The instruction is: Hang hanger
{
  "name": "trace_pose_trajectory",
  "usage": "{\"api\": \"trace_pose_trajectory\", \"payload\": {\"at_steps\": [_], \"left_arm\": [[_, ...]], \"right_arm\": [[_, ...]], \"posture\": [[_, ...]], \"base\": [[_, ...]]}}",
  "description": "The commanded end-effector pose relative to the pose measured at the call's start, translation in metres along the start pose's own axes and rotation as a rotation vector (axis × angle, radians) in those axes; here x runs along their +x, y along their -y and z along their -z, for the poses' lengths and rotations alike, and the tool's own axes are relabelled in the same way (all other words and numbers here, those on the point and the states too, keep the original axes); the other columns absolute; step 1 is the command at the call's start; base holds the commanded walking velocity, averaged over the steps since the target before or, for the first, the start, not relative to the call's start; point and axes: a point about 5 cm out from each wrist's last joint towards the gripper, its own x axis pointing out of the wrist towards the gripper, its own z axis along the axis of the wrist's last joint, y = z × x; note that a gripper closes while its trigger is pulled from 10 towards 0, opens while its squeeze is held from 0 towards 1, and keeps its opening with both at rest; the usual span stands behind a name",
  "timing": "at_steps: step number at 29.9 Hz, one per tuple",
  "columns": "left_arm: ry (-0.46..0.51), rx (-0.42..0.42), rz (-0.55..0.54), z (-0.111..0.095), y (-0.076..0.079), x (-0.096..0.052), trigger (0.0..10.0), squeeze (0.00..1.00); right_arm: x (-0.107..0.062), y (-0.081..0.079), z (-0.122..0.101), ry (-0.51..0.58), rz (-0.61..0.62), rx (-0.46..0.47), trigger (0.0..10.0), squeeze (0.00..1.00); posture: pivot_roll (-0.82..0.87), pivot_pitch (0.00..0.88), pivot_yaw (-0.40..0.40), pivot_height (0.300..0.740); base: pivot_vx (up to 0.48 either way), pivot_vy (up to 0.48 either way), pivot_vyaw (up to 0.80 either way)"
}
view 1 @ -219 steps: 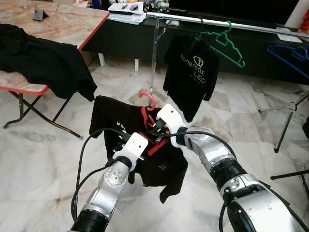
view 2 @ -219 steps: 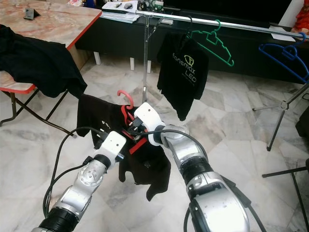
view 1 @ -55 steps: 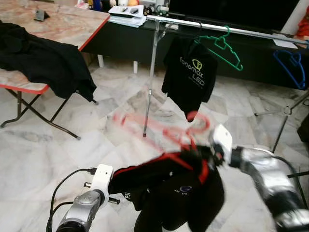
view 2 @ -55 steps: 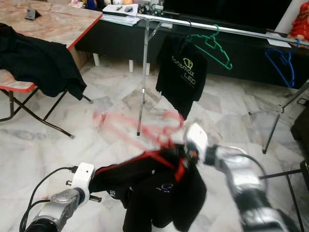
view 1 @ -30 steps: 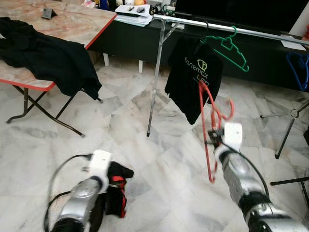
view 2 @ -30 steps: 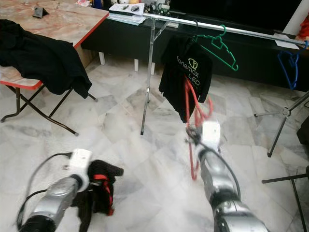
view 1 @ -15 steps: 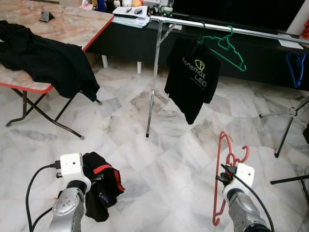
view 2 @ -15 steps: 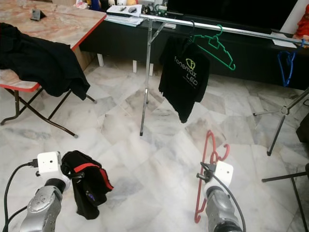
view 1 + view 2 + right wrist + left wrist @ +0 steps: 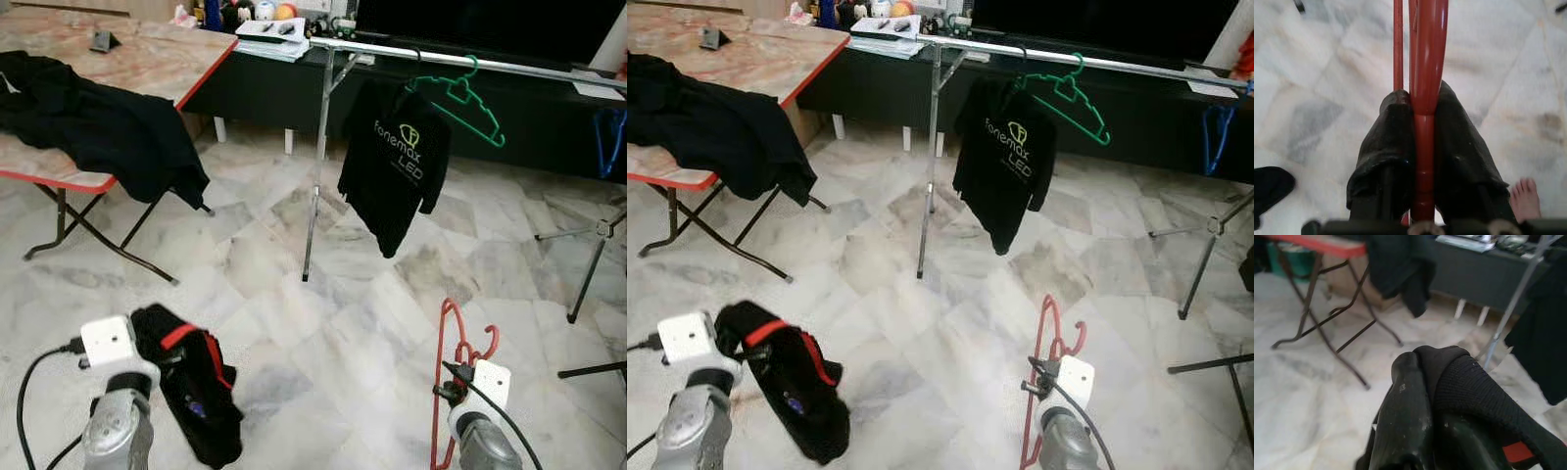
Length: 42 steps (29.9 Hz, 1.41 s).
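Red hanger (image 9: 449,372); black shirt (image 9: 191,392) with red trim. Green hanger (image 9: 460,90) and blue one (image 9: 609,137). White-grey marble floor (image 9: 294,294). Beige marbled table (image 9: 137,59), red edge.

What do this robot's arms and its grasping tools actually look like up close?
Each arm is a rounded silver-grey metal limb ending in a white boxy wrist block, with a thin black cable looping off it. The left tool and right tool each have two long black fingers with a scuffed, slightly glossy surface, thick and rounded at the tips.
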Motion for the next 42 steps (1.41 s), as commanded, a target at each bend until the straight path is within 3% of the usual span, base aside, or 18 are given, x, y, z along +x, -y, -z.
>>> {"api": "trace_pose_trajectory", "payload": {"at_steps": [1, 7, 10, 13, 14, 17, 21, 24, 27, 30, 36, 42], "left_arm": [[0.006, -0.013, 0.020, -0.002, 0.007, -0.001, 10.0, 0.00], [-0.001, 0.023, 0.126, -0.003, 0.026, 0.005, 10.0, 0.00], [-0.048, 0.025, 0.141, 0.005, 0.027, 0.007, 10.0, 0.00], [-0.124, 0.059, 0.095, 0.022, 0.014, 0.004, 10.0, 0.00], [-0.177, 0.110, 0.067, 0.034, 0.002, 0.000, 10.0, 0.00], [-0.244, 0.139, -0.031, 0.048, -0.028, -0.007, 10.0, 0.00], [-0.189, 0.118, -0.102, 0.035, -0.044, -0.005, 10.0, 0.00], [-0.146, 0.114, -0.069, 0.026, -0.039, -0.003, 10.0, 0.00], [-0.050, 0.099, 0.044, 0.010, -0.012, -0.002, 10.0, 0.00], [-0.020, 0.093, 0.088, 0.007, 0.003, -0.004, 10.0, 0.00], [-0.015, 0.095, 0.141, 0.006, 0.019, -0.006, 10.0, 0.00], [-0.029, 0.090, 0.164, 0.006, 0.024, -0.007, 10.0, 0.00]], "right_arm": [[-0.003, 0.005, 0.014, -0.054, 0.008, -0.013, 10.0, 0.00], [-0.005, 0.003, 0.020, -0.061, 0.011, -0.010, 10.0, 0.00], [-0.004, 0.002, 0.017, -0.045, 0.011, -0.006, 10.0, 0.00], [-0.004, 0.002, 0.014, -0.027, 0.021, 0.022, 10.0, 0.00], [-0.003, 0.001, 0.013, -0.025, 0.018, 0.015, 10.0, 0.00], [-0.003, 0.001, 0.011, -0.012, 0.012, -0.014, 10.0, 0.00], [-0.003, 0.002, 0.007, 0.007, 0.022, 0.007, 10.0, 0.00], [-0.002, 0.003, 0.007, 0.009, 0.022, 0.007, 10.0, 0.00], [-0.002, 0.004, 0.007, 0.007, 0.026, 0.006, 10.0, 0.00], [-0.003, 0.005, 0.008, 0.003, 0.038, 0.023, 10.0, 0.00], [-0.003, 0.010, 0.011, -0.017, 0.075, 0.068, 10.0, 0.00], [-0.004, 0.019, 0.012, -0.028, 0.116, 0.126, 10.0, 0.00]], "posture": [[0.04, 0.127, -0.059, 0.740], [0.04, 0.137, -0.056, 0.740], [0.03, 0.157, -0.062, 0.740], [0.02, 0.155, -0.065, 0.740], [0.02, 0.155, -0.065, 0.740], [0.01, 0.159, -0.061, 0.740], [0.02, 0.162, -0.061, 0.740], [0.02, 0.166, -0.062, 0.740], [0.02, 0.170, -0.065, 0.740], [0.03, 0.172, -0.062, 0.740], [0.03, 0.180, -0.075, 0.740], [0.01, 0.188, -0.069, 0.740]], "base": [[0.000, 0.000, 0.00], [0.000, 0.000, 0.00], [0.000, 0.000, 0.00], [0.000, 0.000, 0.00], [0.000, 0.000, 0.00], [0.000, 0.000, 0.00], [0.000, 0.000, 0.00], [0.000, 0.000, 0.00], [0.000, 0.000, 0.00], [0.000, 0.000, 0.00], [0.000, 0.000, 0.00], [0.130, 0.000, -0.38]]}}
